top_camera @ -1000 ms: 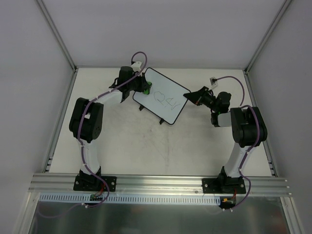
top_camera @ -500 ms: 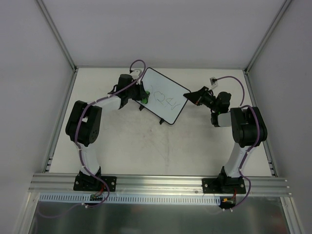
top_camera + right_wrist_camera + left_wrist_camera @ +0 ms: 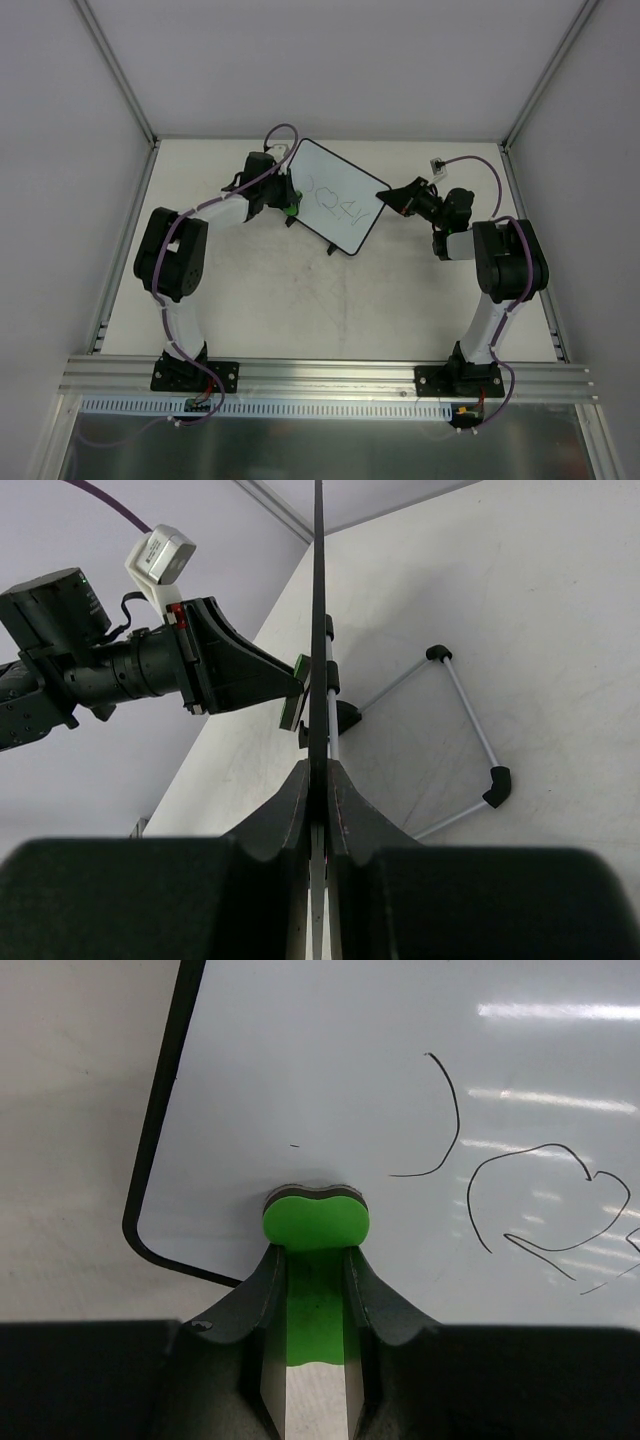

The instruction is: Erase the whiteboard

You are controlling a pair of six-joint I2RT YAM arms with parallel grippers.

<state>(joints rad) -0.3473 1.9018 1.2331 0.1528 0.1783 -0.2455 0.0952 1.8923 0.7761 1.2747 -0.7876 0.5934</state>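
The whiteboard [image 3: 335, 195] stands tilted at the back middle of the table, white with a black frame and black pen scribbles [image 3: 540, 1200]. My left gripper [image 3: 291, 192] is shut on the green eraser [image 3: 315, 1222], whose end presses on the board's lower left part near the corner. The eraser also shows in the top view [image 3: 296, 195]. My right gripper [image 3: 385, 200] is shut on the whiteboard's right edge [image 3: 319, 660], seen edge-on in the right wrist view, and holds it up.
The board's wire stand with black feet [image 3: 497, 780] rests on the table behind the board. A small white camera sits on my right wrist at the back right. Grey walls and metal rails enclose the table.
My left gripper has moved the eraser a little along the board's left edge, toward the near corner. The right gripper and the board have stayed in place.
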